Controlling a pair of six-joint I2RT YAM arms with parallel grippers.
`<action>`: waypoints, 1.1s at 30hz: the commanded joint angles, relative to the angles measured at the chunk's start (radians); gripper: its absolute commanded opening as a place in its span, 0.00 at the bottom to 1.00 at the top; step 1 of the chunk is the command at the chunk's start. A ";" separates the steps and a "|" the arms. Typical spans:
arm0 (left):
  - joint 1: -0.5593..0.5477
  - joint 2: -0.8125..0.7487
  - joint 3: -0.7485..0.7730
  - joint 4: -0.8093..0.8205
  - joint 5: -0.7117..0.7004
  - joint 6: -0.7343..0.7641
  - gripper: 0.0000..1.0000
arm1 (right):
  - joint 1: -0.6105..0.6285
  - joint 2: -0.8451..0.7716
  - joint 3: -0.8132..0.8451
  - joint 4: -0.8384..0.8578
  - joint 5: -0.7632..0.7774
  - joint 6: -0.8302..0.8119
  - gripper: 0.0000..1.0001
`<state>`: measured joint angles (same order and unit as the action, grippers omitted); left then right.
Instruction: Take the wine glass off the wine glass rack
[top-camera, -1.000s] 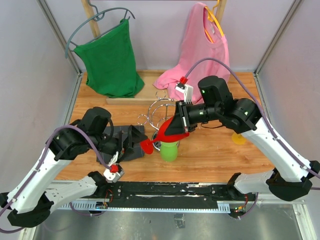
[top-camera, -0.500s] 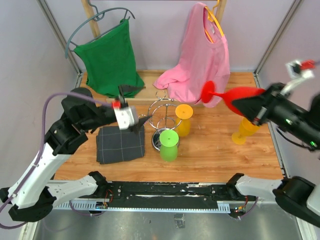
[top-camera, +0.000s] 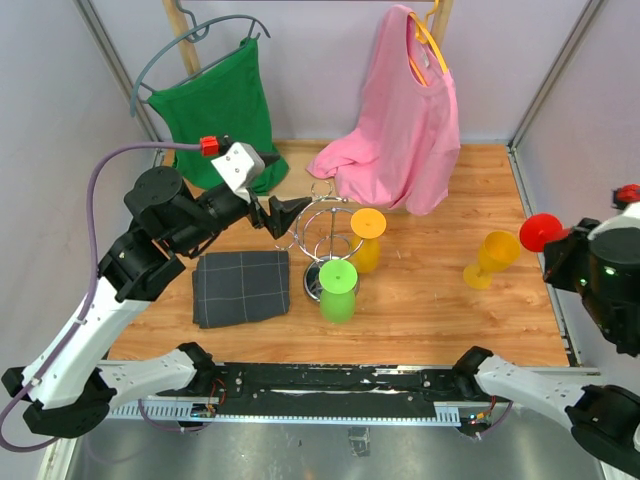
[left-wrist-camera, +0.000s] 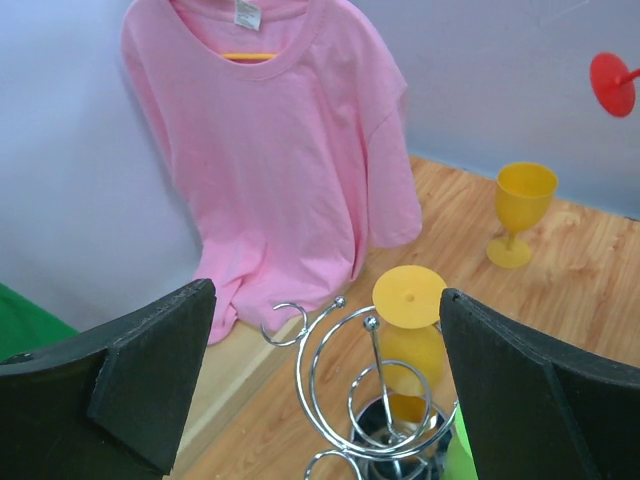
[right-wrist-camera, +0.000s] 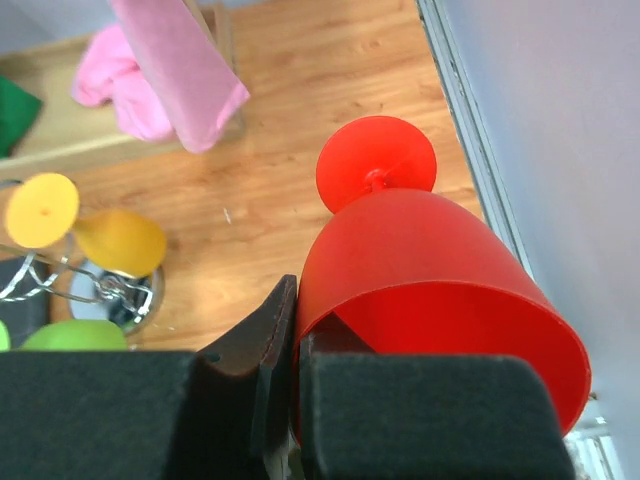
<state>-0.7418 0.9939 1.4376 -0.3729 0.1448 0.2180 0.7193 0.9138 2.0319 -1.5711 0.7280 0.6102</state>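
Left hand (top-camera: 283, 212) hovers wide open near the wine glass rack (top-camera: 325, 225) mid-worktop. The red wine glass (right-wrist-camera: 420, 290) is off it, up in the air by the right edge, right hand (right-wrist-camera: 297, 345) clamped on its rim. Next up, I'd guess: set it down gently, foot first.

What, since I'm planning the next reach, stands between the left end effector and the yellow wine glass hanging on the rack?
The wine glass rack itself does. Its chrome loops and central post sit between the open left end effector and the inverted yellow wine glass. Nothing else visible lies between them.
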 joint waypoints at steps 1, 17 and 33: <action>-0.001 -0.006 -0.010 0.027 -0.022 -0.060 0.99 | -0.010 0.070 -0.111 -0.016 -0.004 0.028 0.01; -0.001 -0.017 -0.049 0.012 -0.008 -0.074 0.99 | -0.116 0.270 -0.448 0.312 -0.411 -0.054 0.01; 0.000 -0.009 -0.013 -0.035 -0.007 -0.088 0.99 | -0.322 0.390 -0.677 0.507 -0.566 -0.119 0.01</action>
<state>-0.7418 0.9890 1.3895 -0.4026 0.1341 0.1436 0.4629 1.2705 1.3811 -1.1080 0.1894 0.5282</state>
